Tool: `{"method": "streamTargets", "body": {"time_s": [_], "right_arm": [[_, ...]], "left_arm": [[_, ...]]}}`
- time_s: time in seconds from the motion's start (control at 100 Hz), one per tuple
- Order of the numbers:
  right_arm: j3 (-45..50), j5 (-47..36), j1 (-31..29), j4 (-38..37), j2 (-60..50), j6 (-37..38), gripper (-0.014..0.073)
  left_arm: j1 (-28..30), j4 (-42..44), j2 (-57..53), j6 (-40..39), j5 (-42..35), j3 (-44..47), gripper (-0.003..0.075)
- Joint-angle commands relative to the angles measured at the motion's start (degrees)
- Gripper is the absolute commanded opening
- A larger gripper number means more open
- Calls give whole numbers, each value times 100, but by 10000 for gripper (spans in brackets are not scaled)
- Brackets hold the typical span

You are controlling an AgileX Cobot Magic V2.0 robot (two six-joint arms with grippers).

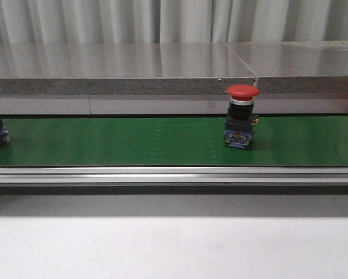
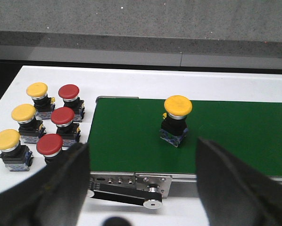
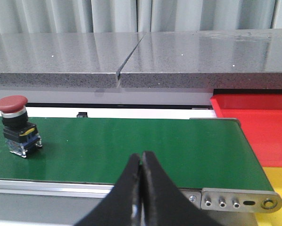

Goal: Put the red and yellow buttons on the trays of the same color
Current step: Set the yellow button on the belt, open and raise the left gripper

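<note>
Left hand [image 2: 143, 174] spread wide, empty, above belt end; yellow button [image 2: 176, 120] upright on green belt [image 2: 235, 136] just beyond. Right hand [image 3: 141, 181] pinched closed, empty; red button [image 3: 16, 125] upright on belt, well apart. Red tray [image 3: 259, 117] past belt end.

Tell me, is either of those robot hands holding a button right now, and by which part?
No, neither. The left gripper is open above the belt, short of the yellow button. The right gripper is shut on nothing; the red button stands apart.

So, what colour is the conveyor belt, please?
Green flat conveyor belt, clearest in the front view.
</note>
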Motion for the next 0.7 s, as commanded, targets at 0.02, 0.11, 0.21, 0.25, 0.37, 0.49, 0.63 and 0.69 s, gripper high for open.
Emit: {"method": "streamTargets", "body": {"time_s": [0.02, 0.11, 0.21, 0.25, 0.37, 0.49, 0.63, 0.69], "right_arm": [[-88, -482, -12, -48, -114, -10, -67], [-88, -573, -9, -48, -114, -10, -67], [-88, -877, -9, -48, -114, -10, -67], [-88, -1001, -9, -48, -114, -10, -67], [-254, -1121, -9, -2, -107, -10, -67], [-723, -286, -9, 40, 58, -10, -67], [-1596, 1259, -9, 101, 651, -10, -67], [-2024, 1780, -9, 113, 1024, -10, -67]], "left_arm": [[-31, 46, -318, -69, -465, 4, 250], [-31, 60, -499, -69, -465, 85, 90], [-31, 64, -528, -69, -465, 93, -17], [-31, 64, -528, -69, -465, 93, -19], [-31, 64, -528, -69, -465, 93, -19], [-31, 64, -528, -69, -465, 93, -19], [-31, 64, -528, -69, -465, 93, -19], [-31, 64, -528, -69, -465, 93, -19]]}}
